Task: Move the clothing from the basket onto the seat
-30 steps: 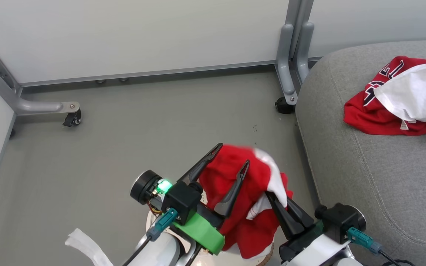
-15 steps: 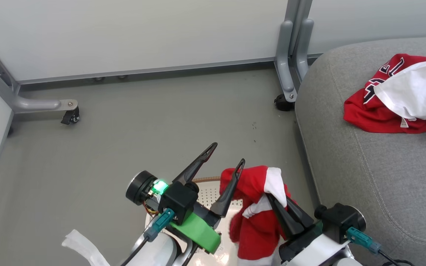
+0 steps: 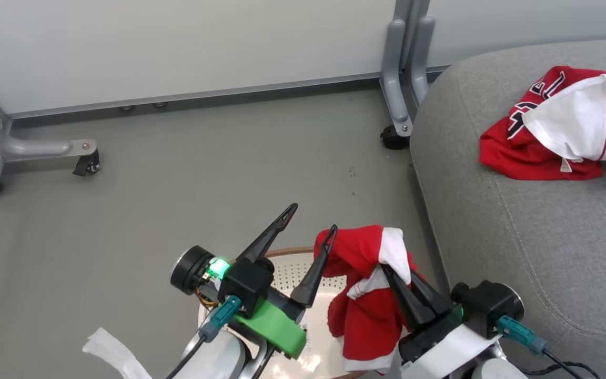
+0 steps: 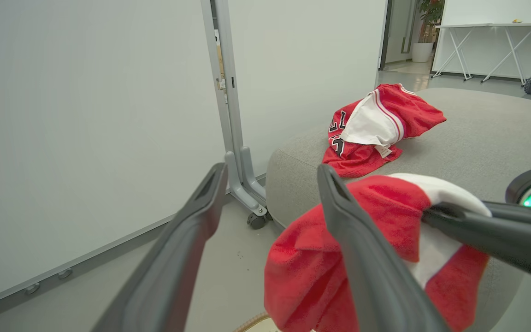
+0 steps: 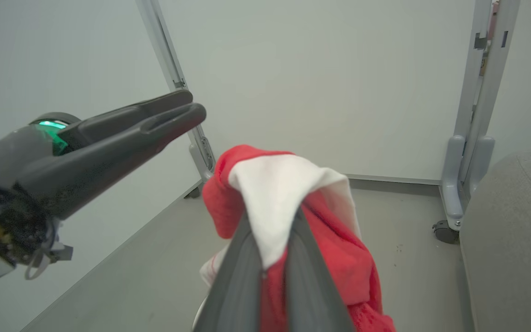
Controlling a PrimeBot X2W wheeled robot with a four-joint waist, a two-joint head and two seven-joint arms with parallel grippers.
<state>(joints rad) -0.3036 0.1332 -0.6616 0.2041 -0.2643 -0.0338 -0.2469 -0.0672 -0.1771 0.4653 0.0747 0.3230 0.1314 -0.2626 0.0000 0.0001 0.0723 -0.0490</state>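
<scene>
The head view had the basket (image 3: 292, 266) on the floor (image 3: 177, 184) under both grippers, just left of the seat (image 3: 518, 252). The right gripper (image 3: 395, 273) was clamped on the shorts (image 3: 366, 310), which hung over the basket's right side. The left gripper (image 3: 313, 218) gaped wide and empty, one finger (image 3: 316, 268) against or just beside the cloth. The jersey (image 3: 524, 158) lay crumpled on the far seat.

The left wrist view added a far room with a white table (image 4: 486, 25) and a plant (image 4: 424, 14).

The jersey's black-and-white letters were folded and unreadable. Its hem tag (image 4: 383, 150) and the basket's label (image 3: 305, 330) were too small to read.
</scene>
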